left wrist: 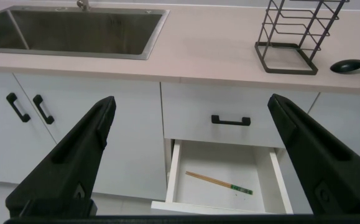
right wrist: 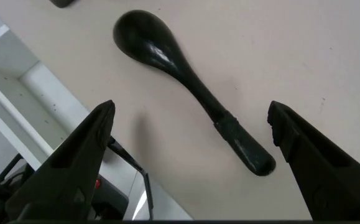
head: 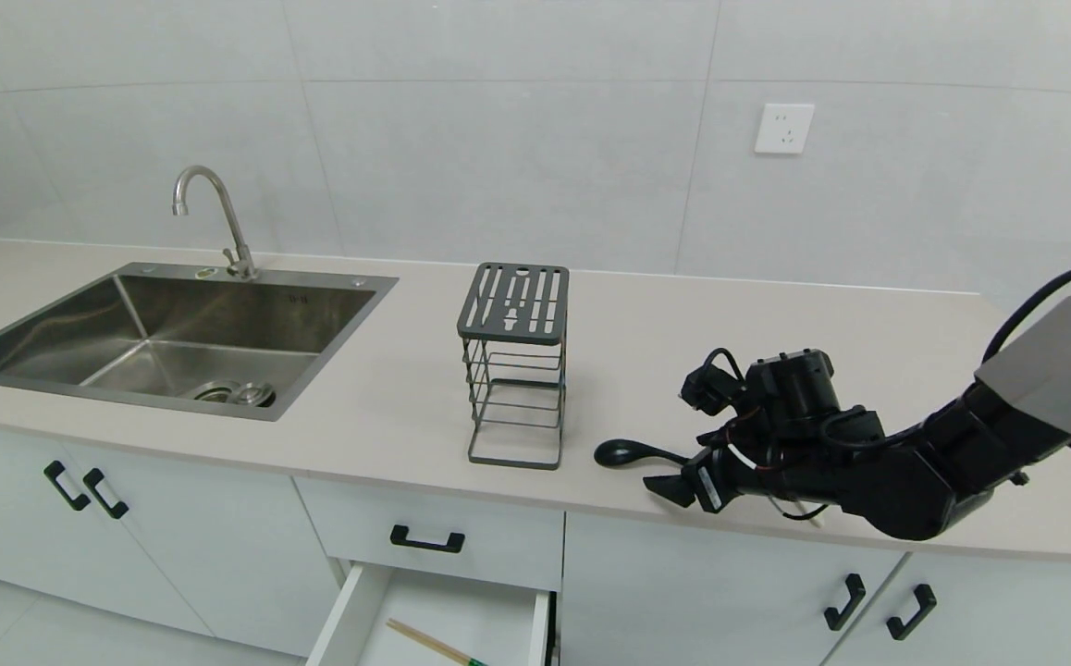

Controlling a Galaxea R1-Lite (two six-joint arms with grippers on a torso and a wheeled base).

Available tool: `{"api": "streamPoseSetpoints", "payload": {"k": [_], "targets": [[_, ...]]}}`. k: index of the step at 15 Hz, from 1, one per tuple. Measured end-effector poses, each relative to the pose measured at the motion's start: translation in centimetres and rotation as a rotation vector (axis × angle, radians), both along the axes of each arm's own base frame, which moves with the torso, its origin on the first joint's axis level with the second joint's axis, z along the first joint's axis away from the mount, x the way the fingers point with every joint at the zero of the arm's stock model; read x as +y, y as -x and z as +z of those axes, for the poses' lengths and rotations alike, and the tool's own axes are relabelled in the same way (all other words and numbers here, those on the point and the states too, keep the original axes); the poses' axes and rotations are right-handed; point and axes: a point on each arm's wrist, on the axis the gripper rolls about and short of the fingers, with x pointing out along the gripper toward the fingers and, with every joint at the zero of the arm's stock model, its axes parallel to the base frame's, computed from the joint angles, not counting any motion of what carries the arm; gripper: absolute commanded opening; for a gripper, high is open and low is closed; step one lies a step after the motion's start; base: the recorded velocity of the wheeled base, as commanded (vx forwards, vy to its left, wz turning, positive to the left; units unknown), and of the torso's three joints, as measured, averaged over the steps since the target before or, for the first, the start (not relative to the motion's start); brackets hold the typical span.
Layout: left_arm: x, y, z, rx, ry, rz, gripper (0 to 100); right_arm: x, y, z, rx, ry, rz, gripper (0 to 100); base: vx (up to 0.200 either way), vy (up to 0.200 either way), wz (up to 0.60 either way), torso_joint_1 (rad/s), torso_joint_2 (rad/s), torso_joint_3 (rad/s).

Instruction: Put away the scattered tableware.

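A black spoon (head: 633,453) lies on the pale counter (head: 387,388) near its front edge, bowl toward the wire rack (head: 514,370). My right gripper (head: 688,462) is open just over the spoon's handle; in the right wrist view the spoon (right wrist: 186,74) lies between the spread fingers (right wrist: 74,162), untouched. My left gripper (left wrist: 192,102) is open in front of the cabinets, facing the pulled-out drawer (left wrist: 180,177). A pair of chopsticks (left wrist: 219,182) lies in that drawer (head: 341,620), seen in the head view as chopsticks (head: 434,645).
A steel sink (head: 55,319) with a tap (head: 212,217) takes up the counter's left end. A shut drawer with a black handle (head: 426,539) sits above the open one. Cabinet doors flank both sides. A wall socket (head: 783,128) is behind.
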Motion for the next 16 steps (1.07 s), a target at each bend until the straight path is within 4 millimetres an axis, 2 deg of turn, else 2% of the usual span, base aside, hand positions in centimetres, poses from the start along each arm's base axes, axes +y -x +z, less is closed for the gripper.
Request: {"api": "streamPoseSetpoints", "payload": {"k": [9, 15, 16], "targets": [[0.0, 0.0, 0.0, 0.000, 0.000, 0.000, 100, 0.9, -1.7, -1.2, 0.008, -0.016, -0.016, 100, 0.000, 0.000, 0.00, 0.000, 0.00, 0.000], [0.0, 0.0, 0.0, 0.000, 0.000, 0.000, 100, 1.2, -2.1, -1.8, 0.027, -0.028, -0.035, 100, 0.000, 0.000, 0.00, 0.000, 0.00, 0.000], [0.0, 0.0, 0.0, 0.000, 0.000, 0.000, 100, 1.2, -2.2, -1.9, 0.028, -0.030, -0.035, 0, 0.000, 0.000, 0.00, 0.000, 0.00, 0.000]]}}
